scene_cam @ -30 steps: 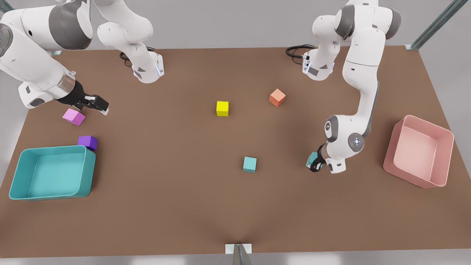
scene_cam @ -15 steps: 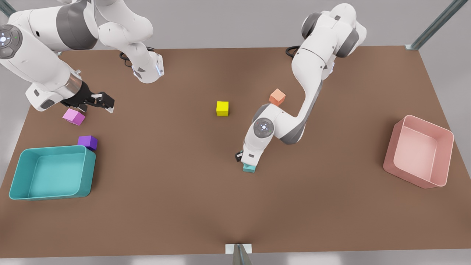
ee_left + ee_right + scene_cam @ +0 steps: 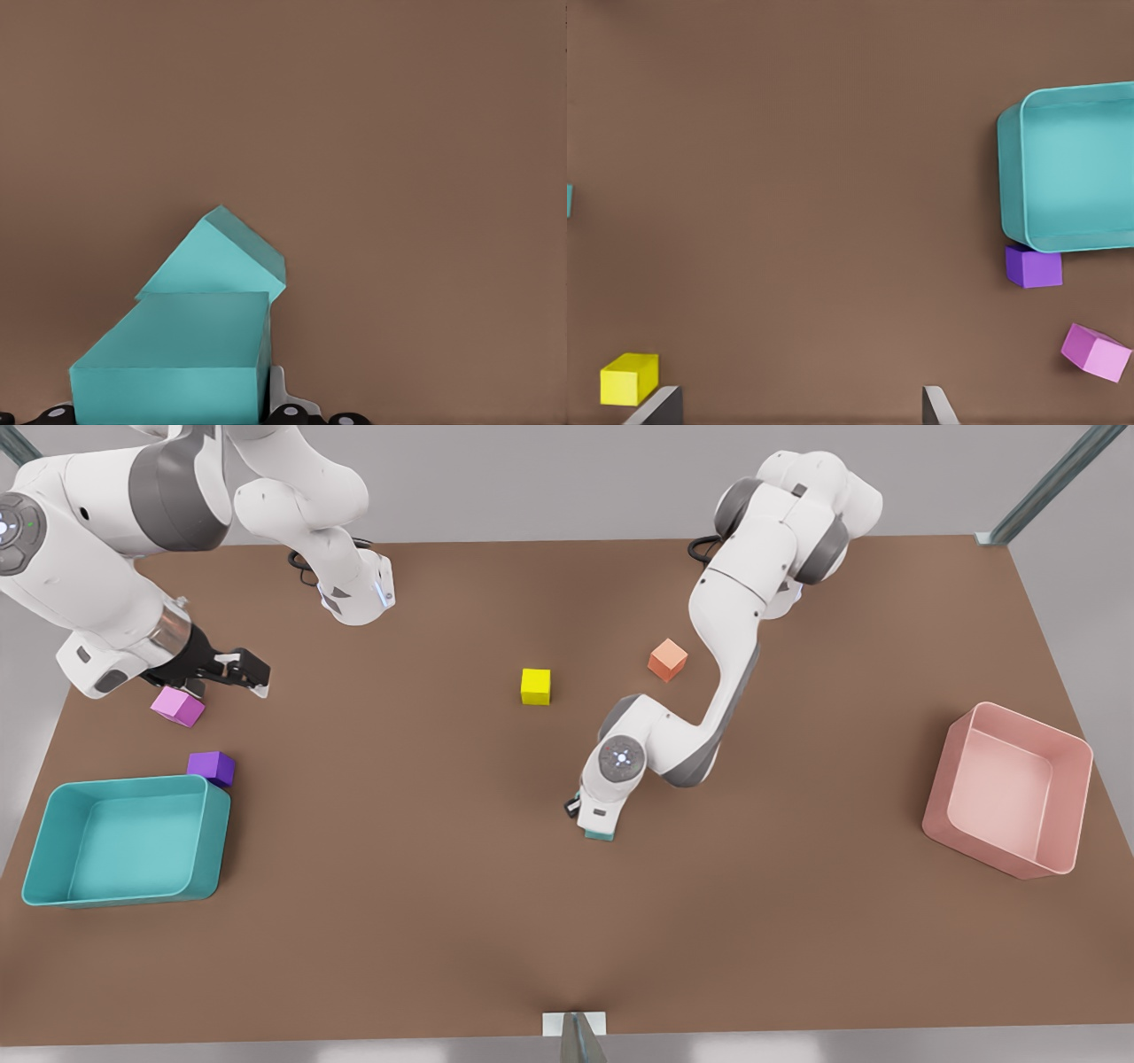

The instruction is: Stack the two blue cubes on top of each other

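My left gripper [image 3: 588, 820] is at the table's middle, shut on one blue cube [image 3: 173, 354]. In the left wrist view the second blue cube [image 3: 226, 257] lies directly beyond the held one, turned at an angle to it. I cannot tell whether the two touch. In the front view the left wrist covers both, and a teal edge of a blue cube [image 3: 600, 835] shows under it. My right gripper [image 3: 237, 674] hovers open at the front view's left, beside a pink cube [image 3: 177, 707]. Its fingertips [image 3: 657, 405] stand wide apart with nothing between them.
A yellow cube [image 3: 535, 686] and an orange cube [image 3: 667, 660] sit behind the left arm. A purple cube [image 3: 211, 767] touches the teal tray [image 3: 213, 841] at the front view's left. A pink tray [image 3: 939, 797] stands at the right.
The left arm swung from the front view's right to above the blue cube on the table, carrying the other, then sank slightly. The right gripper shifted a little near the pink cube.
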### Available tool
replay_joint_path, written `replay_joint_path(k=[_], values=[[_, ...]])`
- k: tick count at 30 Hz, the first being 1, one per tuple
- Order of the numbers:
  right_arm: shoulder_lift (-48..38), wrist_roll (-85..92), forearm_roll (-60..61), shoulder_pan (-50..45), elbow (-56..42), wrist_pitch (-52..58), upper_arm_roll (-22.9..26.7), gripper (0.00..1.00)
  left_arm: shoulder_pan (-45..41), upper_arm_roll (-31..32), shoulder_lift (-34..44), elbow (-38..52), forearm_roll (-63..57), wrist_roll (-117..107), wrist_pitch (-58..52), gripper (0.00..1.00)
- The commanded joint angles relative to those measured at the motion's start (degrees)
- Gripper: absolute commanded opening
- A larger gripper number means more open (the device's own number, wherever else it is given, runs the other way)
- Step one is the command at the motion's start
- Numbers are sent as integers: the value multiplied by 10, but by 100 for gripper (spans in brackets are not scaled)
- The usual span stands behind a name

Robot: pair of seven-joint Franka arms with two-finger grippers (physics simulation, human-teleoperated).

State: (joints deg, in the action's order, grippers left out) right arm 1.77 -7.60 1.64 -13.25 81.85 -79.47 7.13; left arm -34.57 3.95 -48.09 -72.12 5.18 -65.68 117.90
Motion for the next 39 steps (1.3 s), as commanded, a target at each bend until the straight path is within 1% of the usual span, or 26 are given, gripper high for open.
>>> replay_joint_path(k=[1,4,12,18,35,36,37,38,39], values=[[5,20,0,-8,0,-1,2,100,0,0,-2,3,4,-21,0,49],[17,19,0,-13,-1,-1,2,100,1,0,-12,22,4,-22,1,49],[31,20,0,-21,-7,-6,1,100,25,-1,-9,21,4,-22,-5,49],[53,18,0,-22,-23,1,2,100,25,-1,-9,16,4,-22,-25,50],[75,23,-16,-22,-37,10,2,100,34,-1,-8,16,3,-42,-24,51],[75,22,-16,-22,-37,15,2,100,34,-1,-9,16,3,-42,-24,53],[75,22,-16,-22,-37,15,2,100,34,-1,-8,16,3,-43,-24,59],[75,22,-16,-23,-37,15,2,100,34,-1,-9,16,3,-42,-24,96],[79,22,-16,-23,-37,15,2,100,34,-1,-8,16,3,-42,-24,100]])
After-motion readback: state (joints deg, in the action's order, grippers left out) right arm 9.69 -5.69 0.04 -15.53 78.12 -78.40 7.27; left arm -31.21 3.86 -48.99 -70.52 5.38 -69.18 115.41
